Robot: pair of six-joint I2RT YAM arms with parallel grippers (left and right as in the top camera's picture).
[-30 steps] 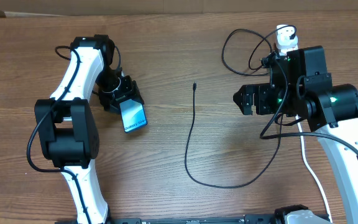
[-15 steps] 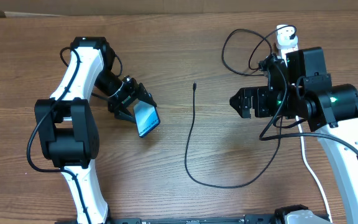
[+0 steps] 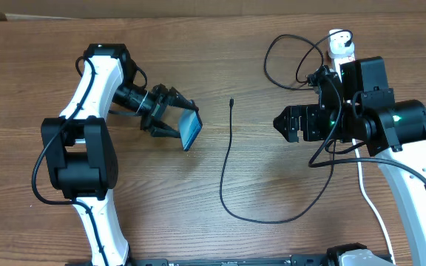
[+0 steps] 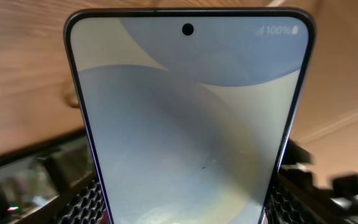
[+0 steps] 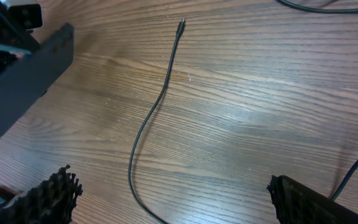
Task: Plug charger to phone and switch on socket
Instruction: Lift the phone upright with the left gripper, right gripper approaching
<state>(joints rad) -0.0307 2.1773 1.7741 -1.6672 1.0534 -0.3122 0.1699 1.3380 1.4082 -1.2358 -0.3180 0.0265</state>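
Phone (image 3: 191, 130) is at left-centre of the table (image 3: 161, 214), clamped in the left gripper (image 3: 182, 120), which pinches it by its sides. It is tipped up on edge, with the lit screen (image 4: 191, 124) facing back at the left wrist and the dark back (image 5: 27, 74) toward the right arm. It is held clear of the wood.

Charger (image 3: 224, 166) lies loose on the table in a long curve. Its connector tip (image 5: 181, 23) is just right of the phone, not touching it.

Right gripper (image 3: 279, 123) hovers right of the cable with fingers (image 5: 48, 193) spread wide, holding nothing.

Socket (image 3: 339, 46) is at the far right, mostly hidden by the right arm.
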